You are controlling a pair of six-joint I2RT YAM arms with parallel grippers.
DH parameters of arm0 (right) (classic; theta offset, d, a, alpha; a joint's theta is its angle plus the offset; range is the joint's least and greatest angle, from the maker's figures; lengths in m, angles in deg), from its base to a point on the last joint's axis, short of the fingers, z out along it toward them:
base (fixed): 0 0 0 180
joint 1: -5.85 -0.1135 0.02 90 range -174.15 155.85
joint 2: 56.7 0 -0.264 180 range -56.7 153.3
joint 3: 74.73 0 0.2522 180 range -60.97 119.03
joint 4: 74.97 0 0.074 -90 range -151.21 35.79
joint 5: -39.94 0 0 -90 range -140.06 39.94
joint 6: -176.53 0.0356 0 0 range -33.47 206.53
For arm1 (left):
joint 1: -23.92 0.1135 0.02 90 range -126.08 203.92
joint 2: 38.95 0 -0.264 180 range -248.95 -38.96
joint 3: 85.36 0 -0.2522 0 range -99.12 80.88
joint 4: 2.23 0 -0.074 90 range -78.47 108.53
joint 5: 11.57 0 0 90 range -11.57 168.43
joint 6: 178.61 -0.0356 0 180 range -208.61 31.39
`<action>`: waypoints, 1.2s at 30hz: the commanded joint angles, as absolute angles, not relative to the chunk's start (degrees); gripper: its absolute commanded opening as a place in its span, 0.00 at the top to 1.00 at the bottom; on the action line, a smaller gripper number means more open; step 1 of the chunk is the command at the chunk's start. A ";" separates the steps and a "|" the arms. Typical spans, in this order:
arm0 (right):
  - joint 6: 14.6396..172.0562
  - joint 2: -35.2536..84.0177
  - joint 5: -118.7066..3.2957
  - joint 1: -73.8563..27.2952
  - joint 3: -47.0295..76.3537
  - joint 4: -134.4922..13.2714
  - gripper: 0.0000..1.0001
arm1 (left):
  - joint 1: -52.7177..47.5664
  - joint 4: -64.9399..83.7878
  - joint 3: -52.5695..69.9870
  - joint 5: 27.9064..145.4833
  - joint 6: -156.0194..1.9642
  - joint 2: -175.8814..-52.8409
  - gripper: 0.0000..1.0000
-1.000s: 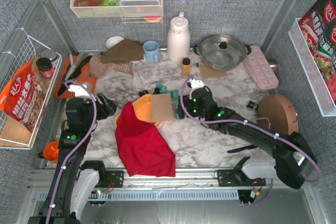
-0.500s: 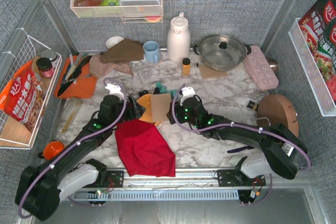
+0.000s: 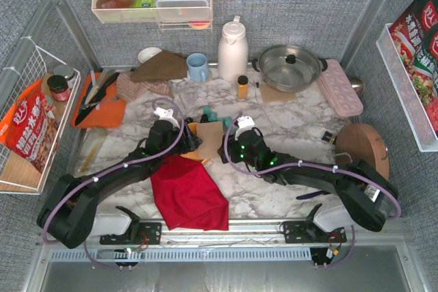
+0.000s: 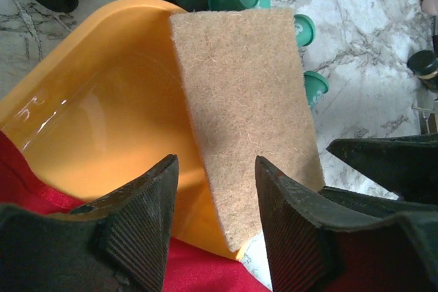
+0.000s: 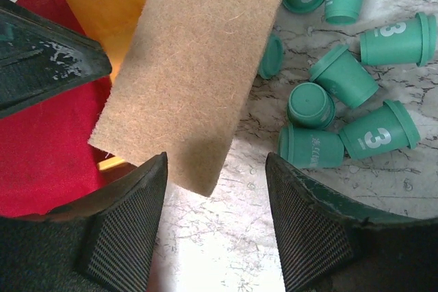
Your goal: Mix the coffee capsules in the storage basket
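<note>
Nearest me, a crumpled red cloth [image 3: 188,193] touches the near rim of the shallow orange plastic basket [image 4: 89,121]. My left claw [image 4: 212,230] and right claw [image 5: 213,230] stand partly spread and empty, each straddling a corner of the tan fibre mat [image 4: 246,100] lying across it. The teal and black coffee capsules [image 5: 342,76] lie outside it, scattered on the marble desk [image 3: 274,189] beyond.

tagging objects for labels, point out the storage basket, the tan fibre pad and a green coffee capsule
storage basket [image 4: 89,121]: left wrist view, bare orange inner wall.
tan fibre pad [image 5: 198,66]: right wrist view, middle of its top face.
green coffee capsule [image 5: 375,136]: right wrist view, side wall by the printed 3.
</note>
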State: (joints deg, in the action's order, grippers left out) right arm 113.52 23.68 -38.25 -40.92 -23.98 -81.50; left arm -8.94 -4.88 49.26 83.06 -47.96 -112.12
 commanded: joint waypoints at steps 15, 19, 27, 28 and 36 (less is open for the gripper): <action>116.62 25.04 -39.02 -41.25 -26.53 -89.00 0.36 | -10.79 -6.07 47.21 79.38 -47.79 -119.80 0.50; 117.24 25.99 -39.55 -41.50 -26.46 -90.27 0.36 | -10.79 -6.75 47.52 79.82 -47.20 -120.38 0.51; 118.24 27.74 -40.13 -42.36 -25.45 -91.93 0.37 | -10.88 -6.95 47.40 80.28 -47.12 -120.53 0.51; 118.32 27.88 -40.21 -42.44 -25.32 -92.05 0.37 | -10.88 -6.99 47.48 80.35 -47.19 -120.44 0.51; 118.00 28.26 -40.14 -43.27 -24.12 -91.71 0.56 | -10.99 -6.78 47.39 80.54 -47.34 -119.68 0.51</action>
State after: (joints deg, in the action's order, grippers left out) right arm 117.82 28.25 -40.15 -42.97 -24.92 -89.85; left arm -10.86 -5.95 47.56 79.89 -47.40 -120.10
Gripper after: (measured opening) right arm 0.485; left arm 0.492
